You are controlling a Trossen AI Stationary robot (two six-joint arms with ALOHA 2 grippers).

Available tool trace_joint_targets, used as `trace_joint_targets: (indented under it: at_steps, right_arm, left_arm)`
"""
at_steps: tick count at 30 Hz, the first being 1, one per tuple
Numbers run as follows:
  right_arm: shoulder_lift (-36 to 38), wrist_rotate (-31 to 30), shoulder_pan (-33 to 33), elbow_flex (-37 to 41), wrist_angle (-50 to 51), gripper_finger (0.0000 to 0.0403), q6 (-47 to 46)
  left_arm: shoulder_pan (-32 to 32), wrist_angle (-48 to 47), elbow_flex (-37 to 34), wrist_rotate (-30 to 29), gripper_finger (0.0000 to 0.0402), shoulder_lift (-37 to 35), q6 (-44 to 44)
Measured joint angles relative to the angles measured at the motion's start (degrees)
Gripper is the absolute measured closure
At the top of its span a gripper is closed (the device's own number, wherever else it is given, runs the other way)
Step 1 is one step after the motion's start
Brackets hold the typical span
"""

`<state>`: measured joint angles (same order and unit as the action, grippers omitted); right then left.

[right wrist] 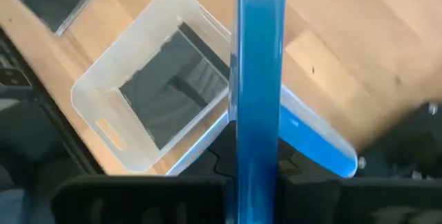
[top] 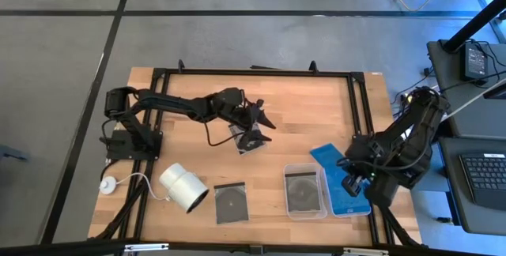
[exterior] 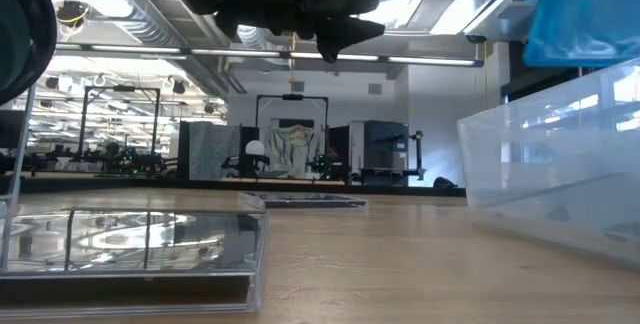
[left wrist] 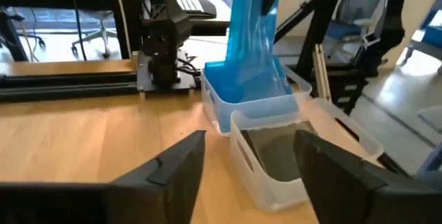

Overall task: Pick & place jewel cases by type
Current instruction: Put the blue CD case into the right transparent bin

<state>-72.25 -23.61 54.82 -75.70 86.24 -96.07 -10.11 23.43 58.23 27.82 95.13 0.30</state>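
Thin bright blue jewel case (right wrist: 260,79), edge-on

- no readable text, labels, brands or numbers in any view
- jewel cases (top: 231,202): no legible print on them
- clear trays (top: 304,191): unmarked
- keyboard (top: 485,178) beside the worktop (top: 308,122): keys too small to read

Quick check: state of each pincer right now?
Left pincer: open, holding nothing, above the table.
Right pincer: shut on a blue jewel case, over the trays.
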Motion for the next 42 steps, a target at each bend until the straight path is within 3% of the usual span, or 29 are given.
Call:
trace_joint_targets:
  at_steps: [8,15,25,31,38,42]
  right_arm:
    - [-0.04,-0.81,-4.87,0.0,-1.4,0.0374,12.72]
    - [-0.04,1.23,-4.88,0.0,-1.94,0.0378,12.5]
    - [-0.04,1.26,-4.66,0.0,-2.04,0.0378,12.6]
    - [-0.04,0.54,-4.82,0.0,-3.42,0.0374,16.06]
    - [-0.04,-0.98,-7.77,0.02,-6.99,0.0378,23.15]
    - [-0.04,-1.43,-9.44,0.04,-8.8,0.0378,26.28]
  left_arm:
    - [0.0,-0.94,1.74,-0.01,0.0154,-0.02,0.0]
    - [-0.14,-0.98,1.74,-0.89,0.0159,-0.02,3.73]
    - [-0.2,-0.47,1.76,-10.17,0.0165,-0.02,7.33]
    - [-0.52,-1.9,6.02,-2.4,0.0172,1.91,4.95]
    - [-0.45,-17.61,18.23,6.04,0.0176,8.07,5.93]
    - [0.64,-22.06,23.23,11.62,0.0177,11.5,5.97]
